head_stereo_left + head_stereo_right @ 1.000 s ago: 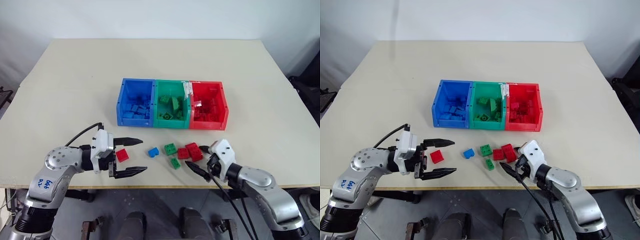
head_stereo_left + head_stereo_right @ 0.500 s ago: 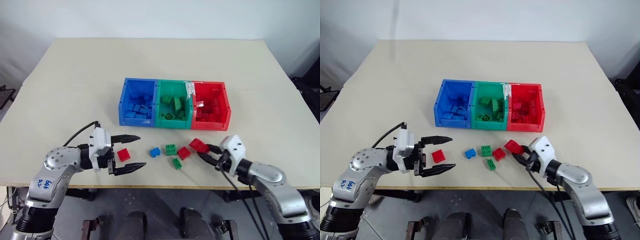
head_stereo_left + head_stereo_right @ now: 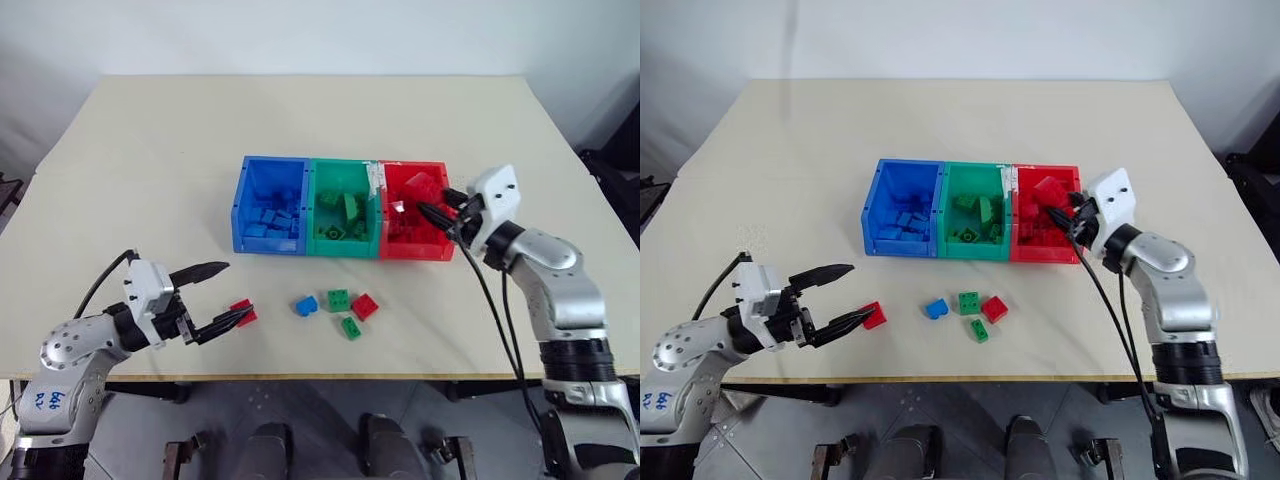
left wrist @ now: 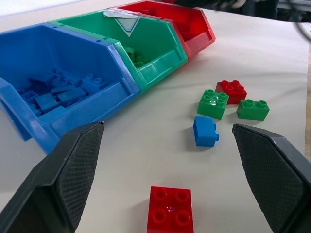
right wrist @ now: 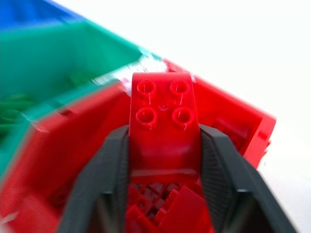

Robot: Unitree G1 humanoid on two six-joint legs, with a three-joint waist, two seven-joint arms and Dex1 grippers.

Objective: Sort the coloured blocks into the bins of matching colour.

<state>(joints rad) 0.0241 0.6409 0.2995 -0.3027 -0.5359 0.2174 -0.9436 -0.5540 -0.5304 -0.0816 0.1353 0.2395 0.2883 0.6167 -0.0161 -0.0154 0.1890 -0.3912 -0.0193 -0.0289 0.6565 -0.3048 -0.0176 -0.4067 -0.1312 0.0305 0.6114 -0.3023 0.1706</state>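
My right gripper (image 3: 433,203) is shut on a red block (image 3: 420,185) and holds it just above the red bin (image 3: 415,250). The right wrist view has that red block (image 5: 163,126) clamped between both fingers (image 5: 114,170), with the bin's pile of red blocks under it. My left gripper (image 3: 236,292) stands open near the table's front left, level with the table. A red block (image 4: 170,216) lies on the table by its lower finger. The blue bin (image 3: 272,160) and green bin (image 3: 345,162) hold several blocks of their own colour.
Loose on the table in front of the bins lie a blue block (image 3: 307,304), a green block (image 3: 339,299), a red block (image 3: 365,306) and a smaller green block (image 3: 350,327). The beige table's front edge (image 3: 320,374) runs just in front of them.
My right gripper closed on a red block on the table, then lifted it up and forward to the red bin. My left arm drew back to the left, still open.
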